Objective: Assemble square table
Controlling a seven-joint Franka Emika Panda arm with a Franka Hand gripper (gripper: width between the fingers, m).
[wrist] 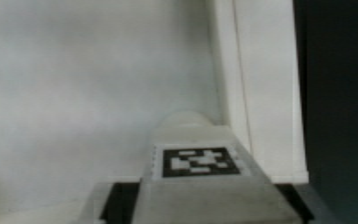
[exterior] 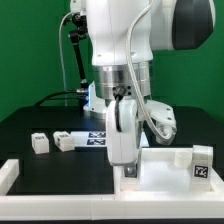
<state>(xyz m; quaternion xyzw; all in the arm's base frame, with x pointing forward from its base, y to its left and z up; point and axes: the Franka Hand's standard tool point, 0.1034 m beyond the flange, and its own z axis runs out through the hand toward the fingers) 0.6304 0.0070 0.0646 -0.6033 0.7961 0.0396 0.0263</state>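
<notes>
The white square panel (exterior: 168,162) lies at the exterior view's lower right, and its recessed face (wrist: 87,90) and rim (wrist: 256,90) fill the wrist view. My gripper (exterior: 128,172) points down over the panel's left part. It is shut on a white block leg (wrist: 201,165) with a black-and-white tag, held between the dark fingers (wrist: 126,200). The leg's far end is close to the panel face; I cannot tell whether it touches. Two loose legs (exterior: 40,142) (exterior: 65,140) lie on the black table at the left. Another tagged white block (exterior: 202,160) stands at the panel's right end.
The marker board (exterior: 97,139) lies flat behind the gripper, left of the arm. A long white bar (exterior: 60,192) edges the black table (exterior: 30,120) at the front and left. Cables hang behind the arm in front of a green backdrop.
</notes>
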